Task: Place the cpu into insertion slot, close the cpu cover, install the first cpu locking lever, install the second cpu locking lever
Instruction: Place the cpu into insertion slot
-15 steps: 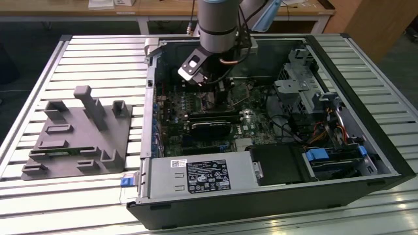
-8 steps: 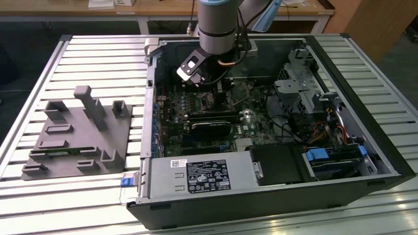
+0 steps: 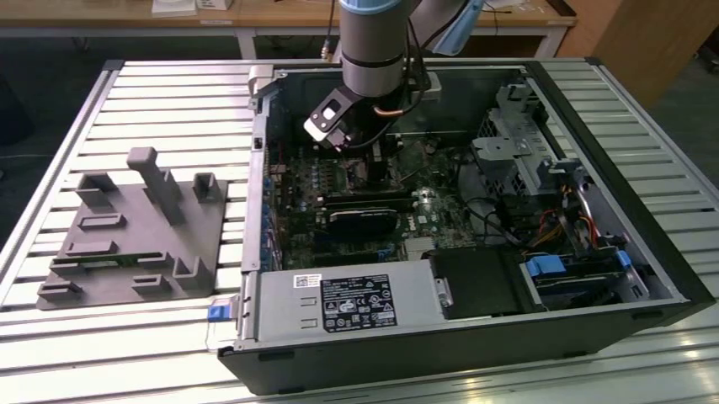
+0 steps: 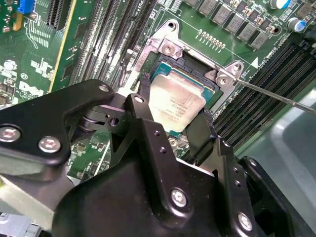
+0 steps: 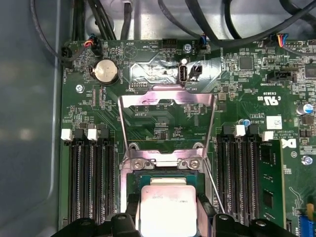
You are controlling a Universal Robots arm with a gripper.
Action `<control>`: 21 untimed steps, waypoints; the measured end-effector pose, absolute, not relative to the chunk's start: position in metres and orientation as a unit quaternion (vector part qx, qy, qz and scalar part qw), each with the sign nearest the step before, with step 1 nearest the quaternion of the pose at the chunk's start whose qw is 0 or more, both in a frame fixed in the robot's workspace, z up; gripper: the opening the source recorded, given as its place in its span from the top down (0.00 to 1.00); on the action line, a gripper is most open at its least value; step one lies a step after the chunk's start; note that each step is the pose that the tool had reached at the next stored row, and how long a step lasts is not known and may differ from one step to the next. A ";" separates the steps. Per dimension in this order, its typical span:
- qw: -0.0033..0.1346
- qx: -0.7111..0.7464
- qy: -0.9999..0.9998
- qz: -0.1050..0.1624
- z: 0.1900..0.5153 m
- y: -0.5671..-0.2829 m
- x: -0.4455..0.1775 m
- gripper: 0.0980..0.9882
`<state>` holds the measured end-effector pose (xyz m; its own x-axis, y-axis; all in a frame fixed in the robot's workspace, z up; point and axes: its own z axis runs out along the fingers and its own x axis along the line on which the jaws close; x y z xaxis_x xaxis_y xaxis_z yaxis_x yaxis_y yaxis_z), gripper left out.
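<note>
The black two-fingered hand (image 4: 172, 116) was clamped by its fingertips on the small flat square silver-grey cpu (image 5: 168, 210), which sat squarely over the dark insertion slot (image 4: 195, 64) directly beneath, while the thin silver cpu cover (image 5: 167, 100) frame stood swung open just beyond.

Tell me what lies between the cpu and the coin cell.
In the first wrist view, the open cover lies there, board showing through its window.

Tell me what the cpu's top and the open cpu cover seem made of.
On the cpu, the top looks like metal: dull silver-grey, matte, softly glaring. Likely thin sheet metal for the cpu cover: brighter silver, reflecting light along its frame.
</note>
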<state>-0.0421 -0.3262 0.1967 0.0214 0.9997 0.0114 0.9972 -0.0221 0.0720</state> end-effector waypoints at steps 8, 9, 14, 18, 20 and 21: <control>0.022 0.714 0.699 0.029 0.194 -0.326 -0.042 0.51; 0.022 0.714 0.699 0.029 0.194 -0.325 -0.042 0.51; 0.022 0.714 0.699 0.029 0.194 -0.325 -0.042 0.49; 0.022 0.714 0.699 0.029 0.194 -0.326 -0.042 0.42; 0.022 0.714 0.699 0.029 0.195 -0.325 -0.042 0.42; 0.022 0.714 0.699 0.029 0.197 -0.325 -0.042 0.42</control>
<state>-0.0424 -0.3255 0.1967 0.0213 0.9997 0.0114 0.9972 -0.0221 0.0720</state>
